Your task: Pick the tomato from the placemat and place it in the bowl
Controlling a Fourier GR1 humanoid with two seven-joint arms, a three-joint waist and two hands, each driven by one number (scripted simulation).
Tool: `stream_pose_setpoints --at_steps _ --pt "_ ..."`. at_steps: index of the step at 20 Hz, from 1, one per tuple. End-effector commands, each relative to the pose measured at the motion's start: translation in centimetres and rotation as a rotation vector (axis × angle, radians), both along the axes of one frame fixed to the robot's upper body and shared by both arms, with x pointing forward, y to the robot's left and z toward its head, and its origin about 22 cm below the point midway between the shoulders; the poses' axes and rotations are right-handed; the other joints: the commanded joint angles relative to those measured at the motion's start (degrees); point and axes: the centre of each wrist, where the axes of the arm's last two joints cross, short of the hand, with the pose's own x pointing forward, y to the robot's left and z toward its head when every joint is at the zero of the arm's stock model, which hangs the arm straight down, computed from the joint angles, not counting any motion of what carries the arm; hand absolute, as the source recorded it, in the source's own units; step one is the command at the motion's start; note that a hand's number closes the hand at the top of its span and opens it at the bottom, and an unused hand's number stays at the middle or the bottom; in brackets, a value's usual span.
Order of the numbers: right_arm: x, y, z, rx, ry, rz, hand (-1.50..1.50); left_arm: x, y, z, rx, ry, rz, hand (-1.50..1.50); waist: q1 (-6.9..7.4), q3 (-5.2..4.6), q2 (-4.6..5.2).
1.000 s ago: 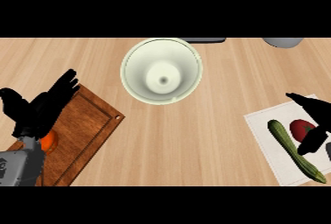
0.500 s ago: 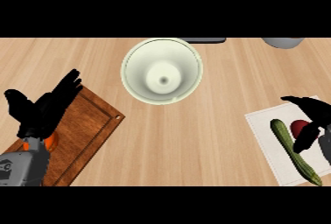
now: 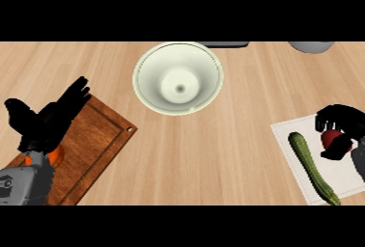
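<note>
From the head view we see the black right hand [image 3: 341, 121] has come down over the last second and curled its fingers and thumb round the small red round tomato [image 3: 330, 139], which lies on the white rectangular placemat [image 3: 342, 176] just beside a long green cucumber [image 3: 311, 166]. We judge the grasp made and the lift due next. The pale cream ceramic bowl [image 3: 148, 79] waits well apart on the light wooden desk [image 3: 235, 159]. The black left hand [image 3: 44, 120] rests, fingers straight, over the brown wooden cutting board [image 3: 100, 144].
</note>
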Motion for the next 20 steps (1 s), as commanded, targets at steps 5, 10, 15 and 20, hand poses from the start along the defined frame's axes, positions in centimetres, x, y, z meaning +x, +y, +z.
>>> stream_pose_setpoints --at_steps 5,10,15,20 --pt "-0.6 0.3 -0.8 0.025 -0.066 0.056 1.5 0.6 0.5 1.5 0.006 0.012 0.002 0.0 -0.13 0.21 0.07" --pt "0.2 0.8 1.0 0.031 -0.059 0.208 1.5 0.4 1.2 0.3 -0.005 -0.003 0.006 0.0 -0.03 0.21 0.15" --pt "5.7 3.5 4.1 0.061 -0.077 0.409 1.5 0.4 -1.0 1.1 0.0 -0.019 -0.035 0.0 2.1 0.31 0.67" --pt "6.7 2.1 6.1 0.117 -0.165 0.494 1.5 -0.6 -0.3 -0.8 -0.004 -0.005 -0.014 0.0 0.88 0.24 0.34"
